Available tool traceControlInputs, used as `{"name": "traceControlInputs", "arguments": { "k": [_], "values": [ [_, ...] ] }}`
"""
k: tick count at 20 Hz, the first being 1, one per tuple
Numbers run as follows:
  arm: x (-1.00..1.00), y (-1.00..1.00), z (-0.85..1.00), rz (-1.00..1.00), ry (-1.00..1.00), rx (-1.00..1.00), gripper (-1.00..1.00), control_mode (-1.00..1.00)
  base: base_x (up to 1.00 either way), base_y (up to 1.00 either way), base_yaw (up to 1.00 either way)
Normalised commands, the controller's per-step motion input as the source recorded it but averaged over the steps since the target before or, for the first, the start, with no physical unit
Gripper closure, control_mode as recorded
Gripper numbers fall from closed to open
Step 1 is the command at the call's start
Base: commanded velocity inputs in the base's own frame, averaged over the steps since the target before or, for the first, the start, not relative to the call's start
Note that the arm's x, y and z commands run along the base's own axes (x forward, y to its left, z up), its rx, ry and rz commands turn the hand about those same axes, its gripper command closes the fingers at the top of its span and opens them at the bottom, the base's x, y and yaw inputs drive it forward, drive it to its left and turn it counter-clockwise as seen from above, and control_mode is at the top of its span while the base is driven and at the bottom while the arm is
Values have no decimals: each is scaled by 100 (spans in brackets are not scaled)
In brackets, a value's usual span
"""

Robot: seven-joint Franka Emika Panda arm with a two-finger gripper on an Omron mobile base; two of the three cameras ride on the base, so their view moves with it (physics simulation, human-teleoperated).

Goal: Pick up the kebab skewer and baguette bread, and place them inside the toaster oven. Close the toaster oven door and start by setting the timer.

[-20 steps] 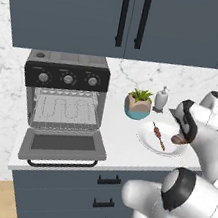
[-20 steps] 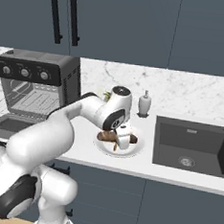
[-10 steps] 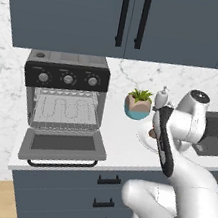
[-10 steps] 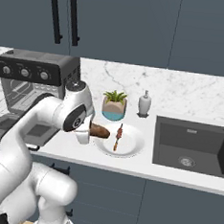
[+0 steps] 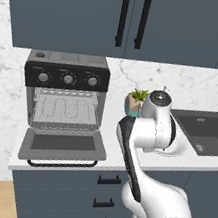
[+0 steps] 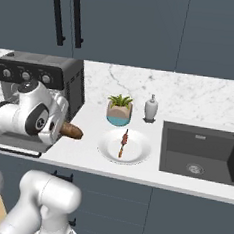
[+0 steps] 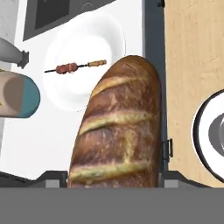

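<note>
The toaster oven (image 5: 64,100) stands open, and its door (image 5: 62,147) lies flat down in front, sticking out over the counter edge. Inside, the wire rack (image 5: 66,110) is bare, so there is room on it. The way in is from the front, above the flat door. To the right of the oven sit a small potted plant (image 6: 119,109) and a soap bottle (image 6: 151,108) near the wall. In front of them is a white plate (image 6: 136,153) with the kebab skewer (image 6: 123,142) on it. The sink (image 6: 201,152) is a deep hole farther right.
</note>
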Motion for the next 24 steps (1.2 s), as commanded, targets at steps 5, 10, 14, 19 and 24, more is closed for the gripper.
{"name": "traceControlInputs", "arguments": {
  "k": [5, 10, 14, 19, 24],
  "values": [
    [0, 99, 13, -3, -1, 0, 100, -100, 0, 0, 0],
    [0, 93, 3, 0, 0, 0, 100, -100, 0, 0, 0],
    [1, 87, 15, 0, -7, 0, 100, -100, 0, 0, 0],
    [33, 67, 38, 0, -12, 0, 100, -100, 0, 0, 0],
    [75, 34, 16, -5, -3, 0, 100, -100, 0, 0, 0]
  ]
}}
